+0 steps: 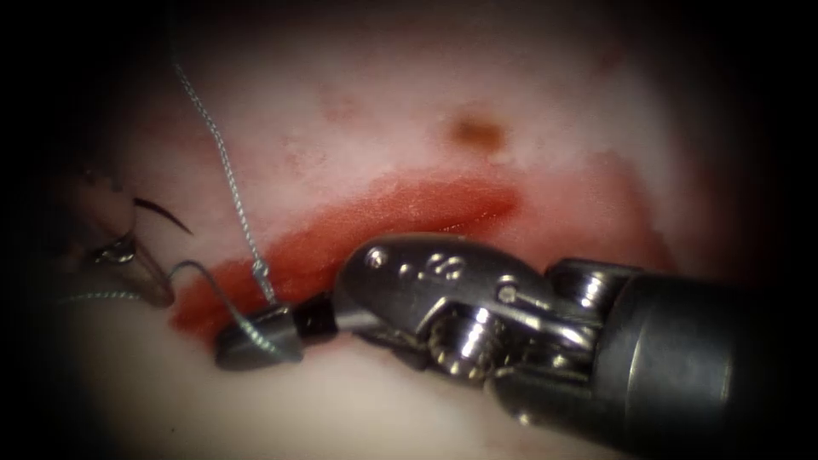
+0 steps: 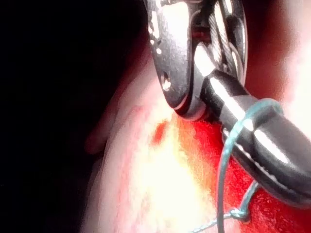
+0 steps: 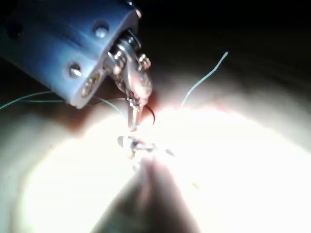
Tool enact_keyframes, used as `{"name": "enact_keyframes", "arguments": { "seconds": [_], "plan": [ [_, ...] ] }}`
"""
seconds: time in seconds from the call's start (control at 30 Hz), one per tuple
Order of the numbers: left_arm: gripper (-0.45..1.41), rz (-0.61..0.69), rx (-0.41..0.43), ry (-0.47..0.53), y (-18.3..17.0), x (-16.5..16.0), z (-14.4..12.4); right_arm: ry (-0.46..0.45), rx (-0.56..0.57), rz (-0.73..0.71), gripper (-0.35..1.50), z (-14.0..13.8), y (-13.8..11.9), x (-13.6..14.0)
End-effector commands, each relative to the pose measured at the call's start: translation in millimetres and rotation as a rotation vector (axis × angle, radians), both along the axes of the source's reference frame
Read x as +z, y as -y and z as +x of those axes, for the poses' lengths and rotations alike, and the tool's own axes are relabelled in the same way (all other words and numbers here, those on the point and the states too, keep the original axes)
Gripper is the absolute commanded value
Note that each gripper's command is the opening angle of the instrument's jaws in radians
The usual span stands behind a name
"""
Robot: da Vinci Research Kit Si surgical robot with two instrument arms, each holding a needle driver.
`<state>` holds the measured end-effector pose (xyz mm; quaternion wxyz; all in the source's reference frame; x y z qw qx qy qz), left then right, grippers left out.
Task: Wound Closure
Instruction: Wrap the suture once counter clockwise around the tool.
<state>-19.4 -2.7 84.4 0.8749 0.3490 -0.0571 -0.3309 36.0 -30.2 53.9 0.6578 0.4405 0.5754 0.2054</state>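
Observation:
The tissue point(image 1: 528, 111) has a cut point(image 1: 383, 213) wet with red fluid running across the endoscope view. My right tool point(image 1: 256, 341) comes in from the right and lies over the cut's left end. Its jaws are shut, and the thread point(image 1: 223, 162) is looped around them, with a small knot point(image 1: 261, 271) just above. The left wrist view shows this same loop of thread point(image 2: 224, 160) around the right tool's jaws point(image 2: 272, 145). At the far left, my left tool point(image 1: 136, 268) is shut on the dark curved needle point(image 1: 166, 215), which is out of the tissue, left of the cut.
One strand of thread climbs to the upper left, and another strand point(image 1: 98, 296) runs off past the left tool. A brown spot point(image 1: 477, 132) marks the tissue above the cut. The right tool's wrist point(image 1: 477, 315) and shaft cover the tissue at lower right.

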Motion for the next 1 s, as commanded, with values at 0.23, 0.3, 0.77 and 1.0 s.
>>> {"name": "enact_keyframes", "arguments": {
  "seconds": [0.23, 0.3, 0.77, 1.0],
  "plan": [
    [-0.45, -0.026, 0.009, 0.045, -1.1, -1.2, -2.2, -0.118, 0.169, 0.189, -0.35, 1.6, -0.9, 2.2],
    [-0.45, -0.015, -0.001, 0.06, -1.0, -1.5, -2.5, -0.105, 0.18, 0.21, -0.35, 2.0, -0.5, 3.0],
    [-0.45, -0.004, -0.075, 0.081, -1.1, -1.6, -3.3, -0.209, 0.327, 0.564, -0.35, 2.6, 0.3, 4.7],
    [-0.45, 0.002, -0.086, 0.079, -1.6, -2.0, -2.8, -0.186, 0.248, 0.601, -0.35, 2.2, 0.1, 3.4]
  ]
}}
